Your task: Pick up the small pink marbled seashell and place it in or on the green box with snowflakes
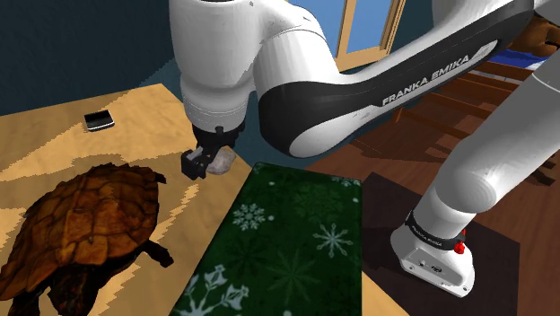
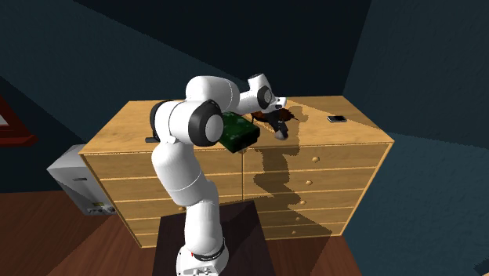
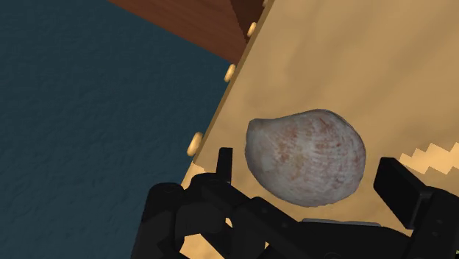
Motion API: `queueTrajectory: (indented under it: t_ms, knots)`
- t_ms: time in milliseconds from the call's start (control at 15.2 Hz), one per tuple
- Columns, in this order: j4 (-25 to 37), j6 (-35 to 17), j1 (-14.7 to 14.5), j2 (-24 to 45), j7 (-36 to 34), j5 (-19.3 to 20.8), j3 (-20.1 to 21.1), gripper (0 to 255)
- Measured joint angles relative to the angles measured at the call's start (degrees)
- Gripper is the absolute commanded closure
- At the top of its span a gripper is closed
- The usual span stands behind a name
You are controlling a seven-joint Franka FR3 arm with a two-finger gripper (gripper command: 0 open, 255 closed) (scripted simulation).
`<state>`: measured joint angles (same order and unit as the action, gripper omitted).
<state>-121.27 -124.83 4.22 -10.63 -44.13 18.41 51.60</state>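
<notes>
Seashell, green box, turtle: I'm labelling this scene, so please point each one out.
Seashell (image 3: 305, 154): wrist view, middle of its domed face.
Green box (image 1: 287, 242): shoulder view, on its snowflake top.
Turtle (image 1: 85, 215): shoulder view, centre of its brown shell.

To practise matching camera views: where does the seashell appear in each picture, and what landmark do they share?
Shoulder view: seashell at the gripper, by the green box, at its far corner.
Second exterior view: too small to tell apart at the gripper.
Wrist view: seashell close before the gripper, above the dresser top.
Shared landmark: dresser top.
</notes>
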Motion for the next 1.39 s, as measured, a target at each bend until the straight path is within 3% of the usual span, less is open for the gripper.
queueTrajectory:
  t_ms: [660,1386]
  knots:
    - [0.0,0.0,0.0,0.0,0.0,0.0,0.0,255]
    - [5.9,6.5,-0.7,-2.0,4.1,-3.0,-1.6,255]
